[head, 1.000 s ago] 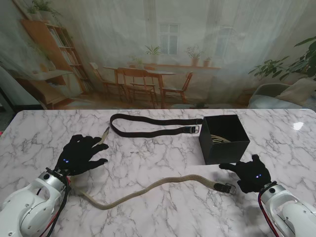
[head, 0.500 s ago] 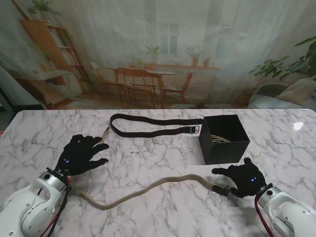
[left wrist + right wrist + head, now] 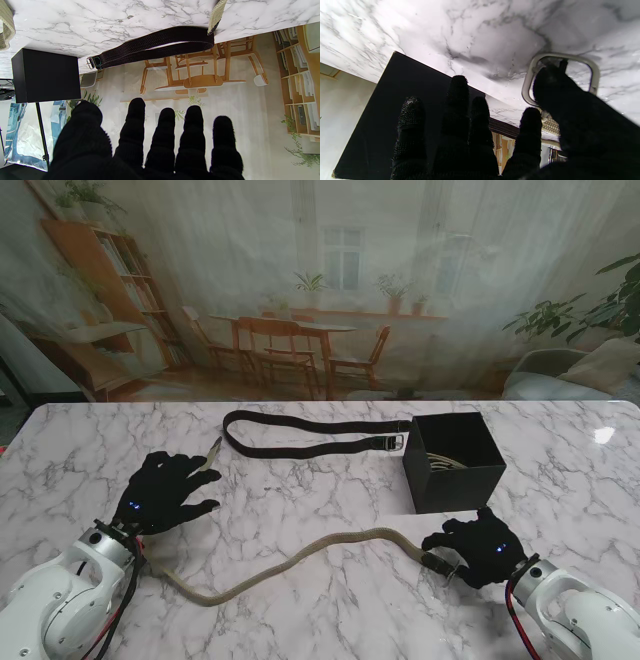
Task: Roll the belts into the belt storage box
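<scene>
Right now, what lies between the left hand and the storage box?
In the stand view, only bare marble table lies between the left hand and the black storage box; the dark belt runs farther from me, the tan belt nearer.

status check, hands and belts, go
Left hand open, raised above the table. Right hand over the tan belt buckle end, grip unconfirmed. Dark belt unrolled beyond; box already holds one coil. Nothing blocking.

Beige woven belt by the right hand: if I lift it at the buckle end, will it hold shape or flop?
Probably flop: the beige woven belt already lies in loose curves across the marble table. Its metal buckle, at the right hand, likely makes that end hang heavier. The woven texture should resist slipping.
</scene>
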`<state>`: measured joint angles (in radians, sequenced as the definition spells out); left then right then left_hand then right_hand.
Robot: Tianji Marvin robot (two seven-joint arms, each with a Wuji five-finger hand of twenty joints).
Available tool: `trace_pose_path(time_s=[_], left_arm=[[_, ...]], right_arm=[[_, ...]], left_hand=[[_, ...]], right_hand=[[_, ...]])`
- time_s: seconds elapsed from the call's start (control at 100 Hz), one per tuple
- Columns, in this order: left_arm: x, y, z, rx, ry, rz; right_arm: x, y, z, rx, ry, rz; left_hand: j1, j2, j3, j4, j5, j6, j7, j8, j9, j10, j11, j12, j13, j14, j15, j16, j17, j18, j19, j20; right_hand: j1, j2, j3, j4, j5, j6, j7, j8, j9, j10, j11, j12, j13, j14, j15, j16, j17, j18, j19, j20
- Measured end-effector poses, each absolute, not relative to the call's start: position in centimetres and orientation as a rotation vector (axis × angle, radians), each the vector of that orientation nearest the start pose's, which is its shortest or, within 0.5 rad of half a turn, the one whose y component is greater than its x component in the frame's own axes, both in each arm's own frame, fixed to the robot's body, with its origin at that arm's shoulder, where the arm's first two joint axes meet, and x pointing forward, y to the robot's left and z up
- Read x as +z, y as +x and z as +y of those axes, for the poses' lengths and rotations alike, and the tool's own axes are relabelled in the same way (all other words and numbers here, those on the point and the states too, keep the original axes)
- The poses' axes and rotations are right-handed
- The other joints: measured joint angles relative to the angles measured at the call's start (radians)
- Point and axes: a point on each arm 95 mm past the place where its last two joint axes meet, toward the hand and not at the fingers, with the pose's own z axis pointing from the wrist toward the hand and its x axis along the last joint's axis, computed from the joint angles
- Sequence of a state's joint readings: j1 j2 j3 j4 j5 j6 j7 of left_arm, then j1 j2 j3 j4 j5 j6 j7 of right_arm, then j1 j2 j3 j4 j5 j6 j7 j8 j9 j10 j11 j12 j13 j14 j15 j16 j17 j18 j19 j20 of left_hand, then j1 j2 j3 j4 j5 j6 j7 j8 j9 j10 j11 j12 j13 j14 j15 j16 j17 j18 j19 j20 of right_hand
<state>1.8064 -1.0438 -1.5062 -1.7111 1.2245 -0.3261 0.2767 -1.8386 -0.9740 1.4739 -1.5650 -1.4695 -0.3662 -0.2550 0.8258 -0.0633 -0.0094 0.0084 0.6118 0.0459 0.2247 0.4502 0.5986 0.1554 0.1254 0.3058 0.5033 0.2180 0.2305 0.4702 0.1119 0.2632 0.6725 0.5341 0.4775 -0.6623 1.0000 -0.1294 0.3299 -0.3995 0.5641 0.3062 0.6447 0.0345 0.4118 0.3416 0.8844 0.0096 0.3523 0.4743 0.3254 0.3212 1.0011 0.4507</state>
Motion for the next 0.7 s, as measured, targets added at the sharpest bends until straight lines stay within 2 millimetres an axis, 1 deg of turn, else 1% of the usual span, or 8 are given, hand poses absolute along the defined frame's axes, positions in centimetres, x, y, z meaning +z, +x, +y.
trace_pose_path(time_s=[0.07, 0.13, 0.15, 0.18, 0.26, 0.34, 0.53, 0.7], left_arm=[[-29.84, 35.04, 6.88, -1.540, -0.808, 1.492], [-29.84, 35.04, 6.88, -1.541, -0.808, 1.492], [-29.84, 35.04, 6.87, -1.541, -0.808, 1.492], [-29.84, 35.04, 6.87, -1.541, -0.808, 1.492], [-29.84, 35.04, 6.86, -1.541, -0.808, 1.493], [-29.86, 35.05, 6.85, -1.540, -0.809, 1.494], [-29.88, 35.08, 6.83, -1.540, -0.809, 1.495], [-29.93, 35.11, 6.82, -1.540, -0.810, 1.496]], right_arm=[[-37.21, 32.65, -9.72, 1.247, 0.723, 1.861], [-37.28, 32.68, -9.59, 1.254, 0.729, 1.860], [-37.30, 32.70, -9.56, 1.256, 0.731, 1.859], [-37.33, 32.71, -9.52, 1.259, 0.734, 1.859], [-37.39, 32.74, -9.40, 1.264, 0.739, 1.858], [-37.44, 32.77, -9.27, 1.267, 0.742, 1.857], [-37.57, 32.87, -9.14, 1.248, 0.757, 1.837], [-37.56, 32.90, -9.04, 1.272, 0.793, 1.799]], left_hand=[[0.000, 0.000, 0.000, 0.000, 0.000, 0.000, 0.000, 0.000, 0.000, 0.000, 0.000, 0.000, 0.000, 0.000, 0.000, 0.000, 0.000, 0.000, 0.000, 0.000], [0.000, 0.000, 0.000, 0.000, 0.000, 0.000, 0.000, 0.000, 0.000, 0.000, 0.000, 0.000, 0.000, 0.000, 0.000, 0.000, 0.000, 0.000, 0.000, 0.000], [0.000, 0.000, 0.000, 0.000, 0.000, 0.000, 0.000, 0.000, 0.000, 0.000, 0.000, 0.000, 0.000, 0.000, 0.000, 0.000, -0.001, 0.000, 0.000, 0.000], [0.000, 0.000, 0.000, 0.000, 0.000, 0.000, 0.000, 0.000, 0.000, 0.000, 0.000, 0.000, 0.000, 0.000, 0.000, 0.000, -0.001, 0.000, 0.000, 0.000], [0.000, 0.000, 0.000, 0.000, 0.000, 0.000, 0.000, 0.000, 0.000, 0.000, 0.000, 0.000, 0.000, 0.000, 0.000, 0.001, -0.001, 0.000, 0.000, 0.000], [0.000, 0.000, 0.000, 0.000, 0.000, 0.000, 0.000, 0.000, 0.000, 0.000, 0.000, 0.000, 0.000, 0.000, 0.000, 0.008, -0.001, 0.000, 0.000, 0.000], [0.000, 0.000, 0.000, 0.000, 0.000, 0.000, 0.000, 0.000, 0.000, 0.000, 0.000, 0.001, 0.000, 0.000, 0.000, 0.008, -0.001, 0.000, 0.000, 0.000], [0.000, 0.000, 0.000, 0.000, 0.000, 0.000, 0.000, 0.000, 0.000, 0.000, 0.000, 0.001, 0.000, 0.000, 0.000, 0.009, -0.001, 0.000, 0.000, 0.000]], right_hand=[[-0.002, 0.000, -0.027, 0.000, 0.133, 0.000, 0.077, 0.127, 0.001, 0.012, 0.000, 0.000, -0.001, 0.002, 0.000, 0.000, -0.003, 0.000, -0.005, 0.000], [-0.026, 0.000, -0.049, 0.000, 0.208, 0.000, 0.130, 0.176, 0.001, 0.018, 0.000, 0.000, -0.024, 0.009, 0.000, -0.003, -0.004, 0.000, -0.006, 0.001], [-0.026, 0.000, -0.068, -0.018, 0.236, 0.000, 0.153, 0.187, 0.001, 0.023, 0.000, 0.000, -0.027, 0.010, 0.000, -0.004, -0.004, 0.000, -0.006, 0.001], [-0.027, 0.001, -0.098, -0.053, 0.277, 0.000, 0.227, 0.186, 0.002, 0.024, 0.000, 0.000, -0.027, 0.010, 0.000, -0.009, -0.005, 0.000, -0.007, 0.001], [-0.027, 0.001, -0.138, -0.078, 0.345, 0.000, 0.319, 0.145, 0.007, 0.024, 0.000, 0.000, -0.027, 0.011, 0.000, -0.010, -0.010, 0.001, -0.007, 0.001], [-0.027, 0.005, -0.136, -0.078, 0.413, -0.002, 0.367, 0.124, 0.044, 0.025, 0.001, 0.010, -0.027, 0.020, 0.000, -0.010, -0.011, 0.001, -0.009, 0.001], [-0.027, 0.082, -0.113, -0.078, 0.521, 0.004, 0.412, 0.106, 0.112, 0.024, 0.003, 0.028, -0.027, 0.023, 0.000, -0.010, -0.013, 0.005, -0.009, 0.001], [-0.031, 0.098, -0.112, -0.078, 0.615, 0.086, 0.427, 0.068, 0.169, 0.023, 0.016, 0.058, -0.006, 0.036, 0.000, -0.010, -0.013, 0.015, -0.009, 0.001]])
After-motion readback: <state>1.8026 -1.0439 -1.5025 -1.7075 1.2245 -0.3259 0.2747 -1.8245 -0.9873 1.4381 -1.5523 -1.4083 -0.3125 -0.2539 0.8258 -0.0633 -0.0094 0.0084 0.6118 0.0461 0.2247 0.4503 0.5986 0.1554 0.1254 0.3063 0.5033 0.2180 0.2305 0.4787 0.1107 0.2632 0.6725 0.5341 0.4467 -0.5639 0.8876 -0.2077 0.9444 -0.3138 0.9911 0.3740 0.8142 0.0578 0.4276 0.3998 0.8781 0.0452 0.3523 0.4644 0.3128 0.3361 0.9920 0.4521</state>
